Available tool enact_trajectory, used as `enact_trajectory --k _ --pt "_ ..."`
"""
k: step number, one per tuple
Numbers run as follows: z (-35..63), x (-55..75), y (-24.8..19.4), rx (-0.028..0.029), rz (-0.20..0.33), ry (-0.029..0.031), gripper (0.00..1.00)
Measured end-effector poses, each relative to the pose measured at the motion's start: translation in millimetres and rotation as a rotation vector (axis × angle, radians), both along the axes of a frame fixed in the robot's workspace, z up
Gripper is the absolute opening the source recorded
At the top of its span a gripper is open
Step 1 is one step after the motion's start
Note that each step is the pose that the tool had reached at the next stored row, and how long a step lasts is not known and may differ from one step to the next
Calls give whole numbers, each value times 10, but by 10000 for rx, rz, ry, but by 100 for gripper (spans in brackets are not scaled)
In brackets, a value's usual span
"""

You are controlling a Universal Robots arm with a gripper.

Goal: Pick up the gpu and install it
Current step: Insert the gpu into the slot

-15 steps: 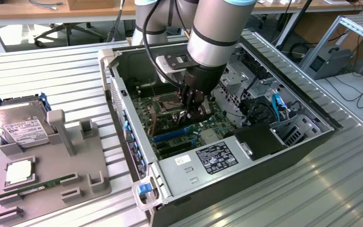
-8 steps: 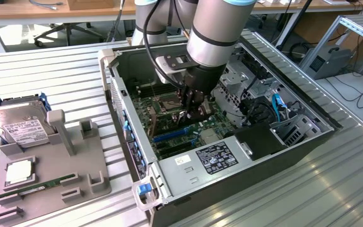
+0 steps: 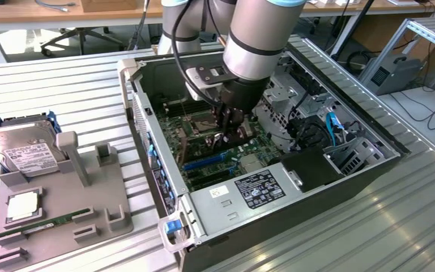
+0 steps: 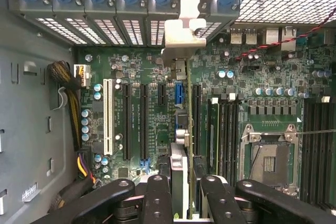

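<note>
Wrist view shows the gripper (image 4: 181,184) squeezed on the gpu (image 4: 181,103), seen edge-on, with its metal bracket (image 4: 181,35) up by the back slots. Picking up looks done. The card stands over the green motherboard (image 4: 236,93) inside the computer case (image 3: 202,212). I cannot tell if it is fully pushed into its slot.

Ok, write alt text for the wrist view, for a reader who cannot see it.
The gripper holds the gpu edge-on over the green motherboard inside an open computer case, its metal bracket reaching toward the rear slot covers. Black expansion slots lie beside the card, an empty CPU socket further off.
</note>
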State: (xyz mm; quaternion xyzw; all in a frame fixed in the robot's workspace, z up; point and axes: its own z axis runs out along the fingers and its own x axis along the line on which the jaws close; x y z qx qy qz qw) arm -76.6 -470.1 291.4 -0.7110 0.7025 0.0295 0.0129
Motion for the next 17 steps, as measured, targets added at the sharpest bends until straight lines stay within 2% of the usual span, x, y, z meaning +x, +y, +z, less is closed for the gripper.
enact_trajectory --k 2,4,6,8,10,14,17 --pt "-1 -18 6 -11 0 0 27" --pt "-2 -31 16 -65 1 1 27" --pt "-4 -38 31 -171 1 0 27" --pt "-4 -39 49 -322 1 0 27" --pt "-5 -39 78 -418 1 1 27" --pt "-12 -46 115 -452 -9 1 27" --pt "-19 -55 127 -478 -30 0 27"
